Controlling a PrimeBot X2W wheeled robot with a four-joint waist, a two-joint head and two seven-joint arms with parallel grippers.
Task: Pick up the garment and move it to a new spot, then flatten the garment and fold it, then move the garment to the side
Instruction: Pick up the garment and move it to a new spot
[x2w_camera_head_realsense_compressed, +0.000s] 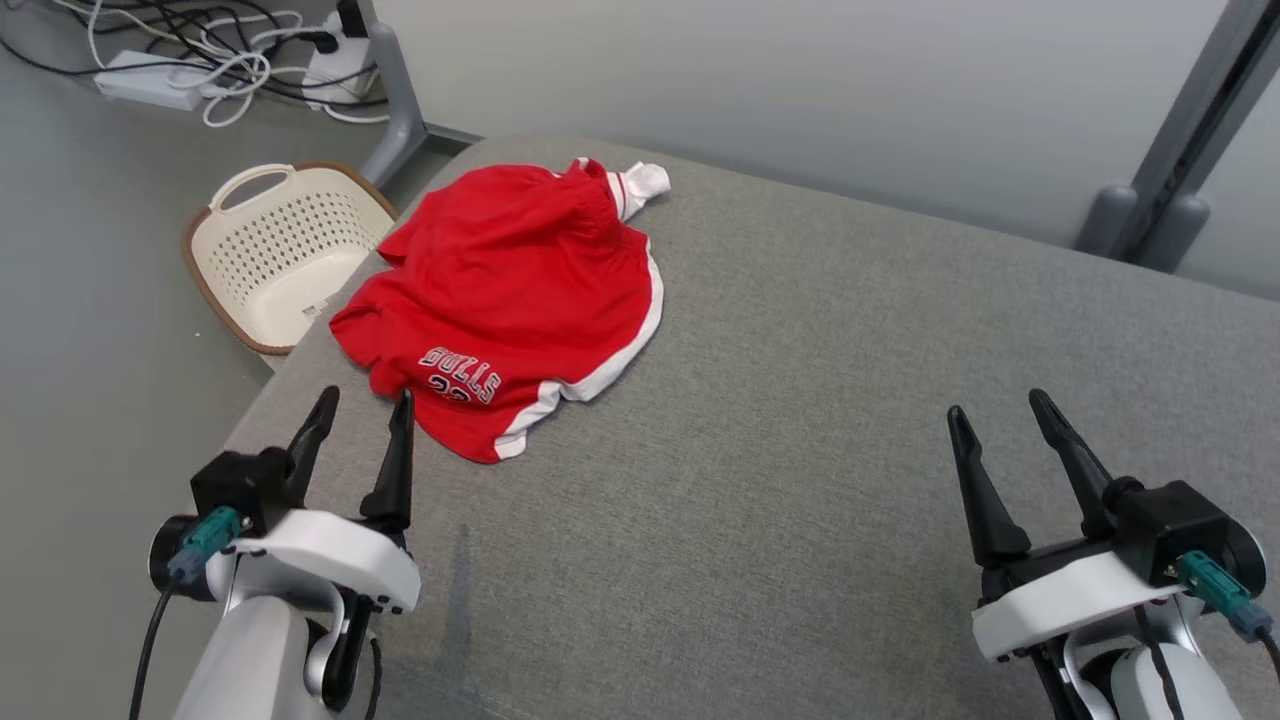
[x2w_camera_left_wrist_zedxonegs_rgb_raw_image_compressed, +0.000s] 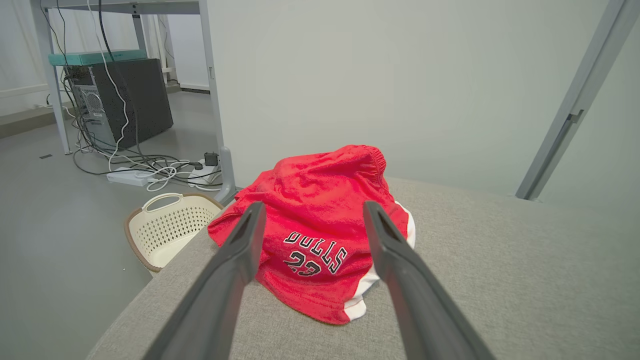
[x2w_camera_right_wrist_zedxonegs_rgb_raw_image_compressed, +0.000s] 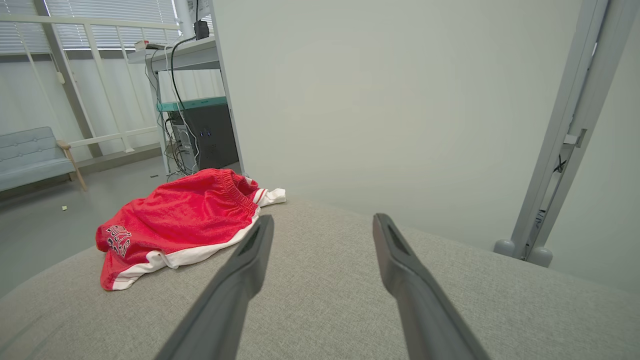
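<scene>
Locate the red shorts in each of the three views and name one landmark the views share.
Head view: red shorts upper left of centre, at the grey cushion's far left corner.
Left wrist view: red shorts in the centre, lettering facing the camera.
Right wrist view: red shorts left of centre.
Shared landmark: the slanted grey post at each view's right.

Red shorts (x2w_camera_head_realsense_compressed: 520, 290) w/ white side trim, "BULLS" lettering + number near hem. Crumpled, unfolded heap, waistband bunched at far end. Lies on grey cushion's (x2w_camera_head_realsense_compressed: 800, 420) far-left corner.
</scene>
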